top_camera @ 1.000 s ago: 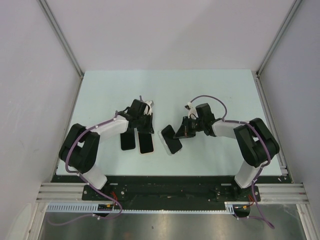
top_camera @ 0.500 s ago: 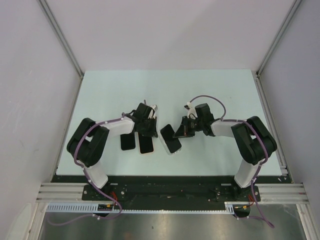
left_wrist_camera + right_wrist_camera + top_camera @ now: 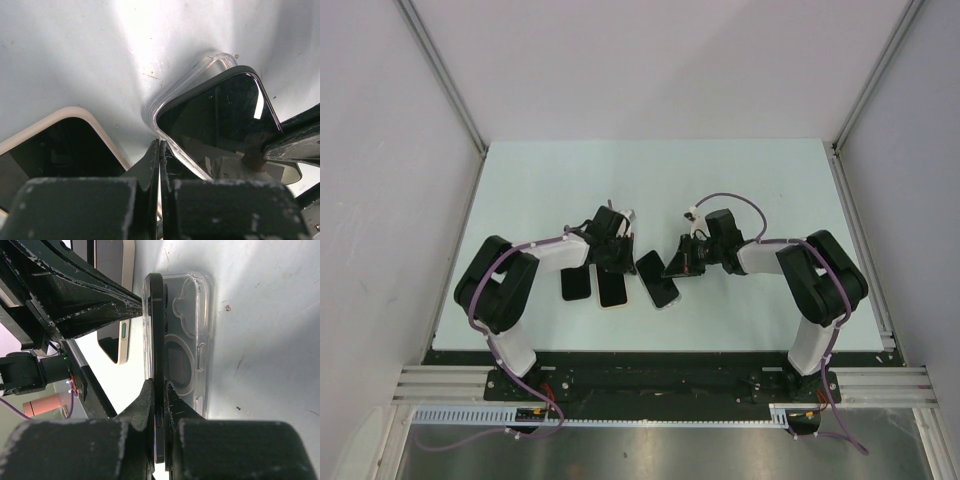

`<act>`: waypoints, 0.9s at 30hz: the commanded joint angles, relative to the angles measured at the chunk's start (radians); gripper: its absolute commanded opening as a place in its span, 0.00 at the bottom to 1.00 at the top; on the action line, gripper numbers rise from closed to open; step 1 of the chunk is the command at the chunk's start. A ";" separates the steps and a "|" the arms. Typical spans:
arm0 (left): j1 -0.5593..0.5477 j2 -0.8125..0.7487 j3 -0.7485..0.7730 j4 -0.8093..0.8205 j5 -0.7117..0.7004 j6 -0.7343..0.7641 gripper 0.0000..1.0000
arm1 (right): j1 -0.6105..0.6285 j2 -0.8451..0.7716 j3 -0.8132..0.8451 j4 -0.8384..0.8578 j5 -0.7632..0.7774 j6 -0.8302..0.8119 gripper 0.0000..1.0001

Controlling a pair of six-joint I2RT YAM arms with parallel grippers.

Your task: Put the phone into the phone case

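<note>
One phone [image 3: 156, 315] edge is pinched by right tool [image 3: 159, 387].

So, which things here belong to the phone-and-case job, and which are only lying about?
Job: phone, clear case, right gripper shut on the phone, left gripper, shut.
Lying about: cream-edged phone, black slab.

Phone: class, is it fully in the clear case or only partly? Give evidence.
Partly. The phone, pinched by the right claw, stands tilted on one long edge; most of the clear case lies uncovered.
</note>
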 commanded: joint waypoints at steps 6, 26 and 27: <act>-0.025 0.014 -0.008 0.040 0.031 -0.033 0.00 | 0.015 0.003 -0.019 -0.029 0.128 -0.022 0.21; -0.026 -0.058 0.090 -0.037 -0.024 -0.028 0.48 | -0.035 -0.188 -0.003 -0.254 0.247 -0.028 0.78; -0.025 -0.055 0.091 -0.032 -0.015 -0.030 0.48 | -0.035 -0.192 -0.002 -0.259 0.250 -0.029 0.86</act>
